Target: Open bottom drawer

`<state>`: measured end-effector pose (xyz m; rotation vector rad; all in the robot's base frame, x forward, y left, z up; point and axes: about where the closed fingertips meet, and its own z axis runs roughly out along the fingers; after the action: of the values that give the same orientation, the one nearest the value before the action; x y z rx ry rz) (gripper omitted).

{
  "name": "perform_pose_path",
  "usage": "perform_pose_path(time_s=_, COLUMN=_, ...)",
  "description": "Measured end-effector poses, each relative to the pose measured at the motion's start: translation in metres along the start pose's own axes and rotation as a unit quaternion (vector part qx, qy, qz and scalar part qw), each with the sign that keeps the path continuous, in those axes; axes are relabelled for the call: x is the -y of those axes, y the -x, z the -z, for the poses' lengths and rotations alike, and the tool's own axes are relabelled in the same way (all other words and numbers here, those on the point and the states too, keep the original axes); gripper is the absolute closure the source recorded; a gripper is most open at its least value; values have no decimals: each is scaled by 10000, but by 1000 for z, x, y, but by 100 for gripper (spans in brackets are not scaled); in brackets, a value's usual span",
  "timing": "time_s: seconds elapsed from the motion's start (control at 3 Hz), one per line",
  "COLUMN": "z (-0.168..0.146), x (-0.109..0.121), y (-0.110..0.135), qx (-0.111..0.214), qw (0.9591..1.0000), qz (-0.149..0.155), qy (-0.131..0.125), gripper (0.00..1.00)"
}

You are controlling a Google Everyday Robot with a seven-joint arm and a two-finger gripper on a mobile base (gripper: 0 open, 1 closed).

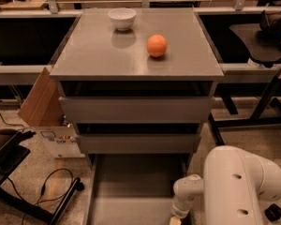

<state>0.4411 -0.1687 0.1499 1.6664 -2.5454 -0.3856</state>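
The grey cabinet stands in the middle of the camera view. Its bottom drawer is pulled out toward me, and its shallow grey tray shows bare; the drawer's front runs below the lower edge of the view. The two upper grey drawer fronts sit closed above it. My white arm fills the lower right. My gripper hangs at the drawer's right front corner, at the bottom edge of the view, mostly cut off.
A white bowl and an orange sit on the cabinet top. A cardboard box leans at the cabinet's left. Black cables lie on the floor at the left. Black table legs stand at the right.
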Motion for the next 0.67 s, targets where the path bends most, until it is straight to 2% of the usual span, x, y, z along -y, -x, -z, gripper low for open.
perform_pose_path(time_s=0.33, z=-1, x=-2, y=0, qx=-6, qw=10000, qz=13, qy=19, gripper=18)
perform_pose_path(time_s=0.67, z=25, x=-4, y=7, qx=-23, qw=9998, qz=181, qy=-100, gripper=41)
